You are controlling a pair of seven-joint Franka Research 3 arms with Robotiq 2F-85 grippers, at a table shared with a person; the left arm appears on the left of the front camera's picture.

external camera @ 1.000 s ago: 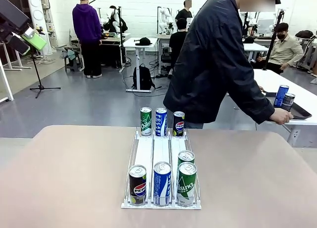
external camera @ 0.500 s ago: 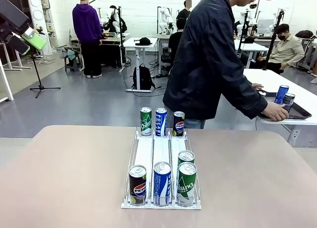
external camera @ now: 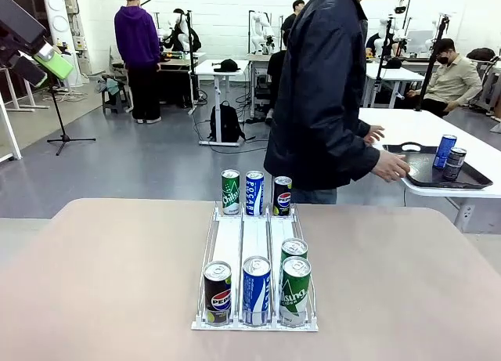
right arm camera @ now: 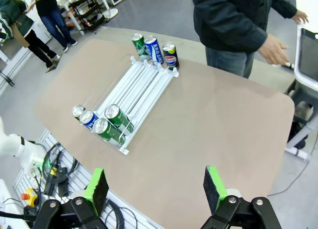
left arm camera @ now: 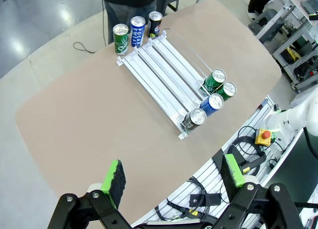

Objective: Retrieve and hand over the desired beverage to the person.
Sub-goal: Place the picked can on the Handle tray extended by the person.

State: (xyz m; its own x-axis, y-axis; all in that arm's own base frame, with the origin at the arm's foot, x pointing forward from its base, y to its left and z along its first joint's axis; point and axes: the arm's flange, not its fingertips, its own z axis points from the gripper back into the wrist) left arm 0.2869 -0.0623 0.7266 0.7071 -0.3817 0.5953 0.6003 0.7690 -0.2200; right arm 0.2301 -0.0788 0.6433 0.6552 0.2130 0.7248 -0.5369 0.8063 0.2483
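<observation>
No drink has been chosen or touched yet, so the step in hand is to wait for the person's cue. The person in the dark hip-length jacket stands at the far edge of the tan table, turned toward a black tray on the white side table at far right.

The beverages sit in a white three-lane wire rack: three cans at its far end, four at its near end (two green ones stacked in the right lane).

The left gripper and right gripper hover high above the near table edge, both with jaws spread wide and empty. A clean pick probably means descending straight over one near can, fingers clearing its neighbours.

Compared with a second ago, the person has straightened and drawn the hand back off the tray; the cans are unmoved.
</observation>
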